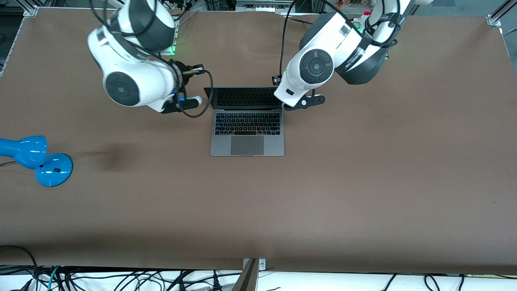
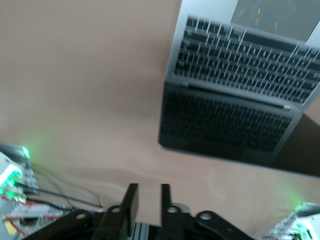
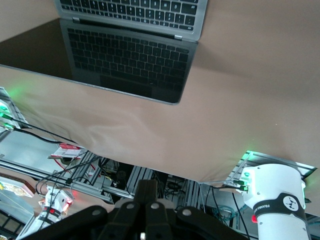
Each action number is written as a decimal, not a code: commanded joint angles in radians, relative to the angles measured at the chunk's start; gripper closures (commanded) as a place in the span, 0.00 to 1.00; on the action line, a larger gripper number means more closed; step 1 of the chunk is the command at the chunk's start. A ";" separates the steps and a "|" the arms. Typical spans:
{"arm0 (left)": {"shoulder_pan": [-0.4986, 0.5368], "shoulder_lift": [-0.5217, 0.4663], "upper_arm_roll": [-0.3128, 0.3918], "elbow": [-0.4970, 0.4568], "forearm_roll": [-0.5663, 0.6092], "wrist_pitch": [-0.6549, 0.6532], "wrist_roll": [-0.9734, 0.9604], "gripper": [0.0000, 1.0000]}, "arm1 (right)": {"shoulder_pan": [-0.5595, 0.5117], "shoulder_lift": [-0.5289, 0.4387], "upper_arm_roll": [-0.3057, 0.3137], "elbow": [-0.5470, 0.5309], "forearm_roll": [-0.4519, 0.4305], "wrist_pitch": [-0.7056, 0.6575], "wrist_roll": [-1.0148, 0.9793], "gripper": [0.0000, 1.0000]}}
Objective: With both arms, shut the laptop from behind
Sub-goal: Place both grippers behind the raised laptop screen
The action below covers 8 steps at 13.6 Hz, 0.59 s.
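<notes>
The grey laptop (image 1: 247,144) stands open in the middle of the brown table, its dark screen (image 1: 242,98) facing the front camera and tilted back. It also shows in the left wrist view (image 2: 240,75) and the right wrist view (image 3: 130,55). My right gripper (image 1: 197,70) hovers by the lid's corner toward the right arm's end, and its fingers (image 3: 151,192) are pressed shut and empty. My left gripper (image 1: 276,80) hovers by the lid's other top corner. Its fingers (image 2: 131,200) stand a little apart with nothing between them. Neither gripper touches the lid.
A blue desk lamp (image 1: 36,159) lies near the table's edge at the right arm's end. The brown table (image 1: 363,182) stretches wide around the laptop. A white arm base (image 3: 277,205) and cables show past the table's edge by the robots.
</notes>
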 commanded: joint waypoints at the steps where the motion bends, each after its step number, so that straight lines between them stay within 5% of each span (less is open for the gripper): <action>1: -0.001 0.001 -0.004 -0.036 -0.064 -0.003 -0.019 1.00 | 0.020 0.057 -0.006 0.018 0.023 -0.006 0.020 1.00; 8: -0.038 0.016 -0.022 -0.082 -0.068 0.006 -0.043 1.00 | 0.051 0.166 -0.006 0.018 0.022 0.069 0.018 1.00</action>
